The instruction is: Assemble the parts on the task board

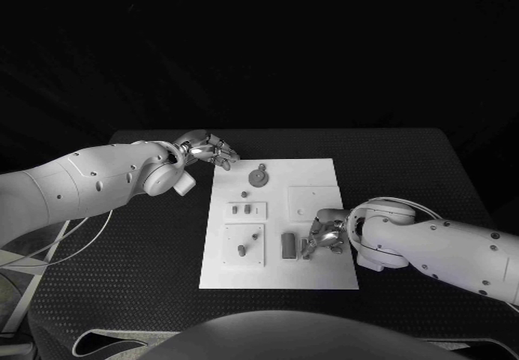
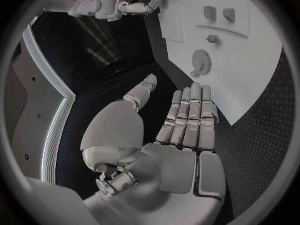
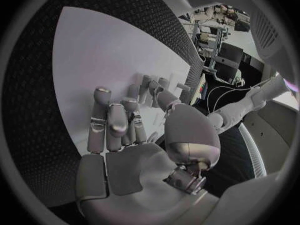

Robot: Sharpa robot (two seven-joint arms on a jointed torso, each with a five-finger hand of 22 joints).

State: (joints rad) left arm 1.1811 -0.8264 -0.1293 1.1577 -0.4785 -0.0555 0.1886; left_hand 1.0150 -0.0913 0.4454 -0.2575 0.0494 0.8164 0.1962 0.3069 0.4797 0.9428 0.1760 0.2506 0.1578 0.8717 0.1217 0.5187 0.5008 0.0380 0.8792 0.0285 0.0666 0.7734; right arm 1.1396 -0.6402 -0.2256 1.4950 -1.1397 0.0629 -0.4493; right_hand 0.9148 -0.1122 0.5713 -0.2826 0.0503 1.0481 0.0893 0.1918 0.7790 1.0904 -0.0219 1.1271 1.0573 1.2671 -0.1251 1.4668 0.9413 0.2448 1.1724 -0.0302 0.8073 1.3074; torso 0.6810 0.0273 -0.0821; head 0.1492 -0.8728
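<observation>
The white task board (image 1: 325, 180) lies in the middle of the table. On it are a grey gear (image 1: 257, 177), small pegs on two raised plates (image 1: 245, 209) (image 1: 247, 244) and a dark upright block (image 1: 288, 245). My left hand (image 1: 205, 150) hovers at the board's far left corner, fingers straight, thumb apart, holding nothing; the left wrist view shows the left hand (image 2: 187, 120) short of the gear (image 2: 200, 61). My right hand (image 1: 328, 234) is low over the board just right of the block. In the right wrist view the right hand's (image 3: 134, 120) thumb and fingertips meet close to the board (image 3: 94, 55); any part between them is hidden.
Black matting (image 1: 141, 262) surrounds the board on every side. A square outline (image 1: 311, 196) is marked on the board beyond my right hand. The left wrist view shows the right arm's hand (image 2: 134, 0) at the board's right side.
</observation>
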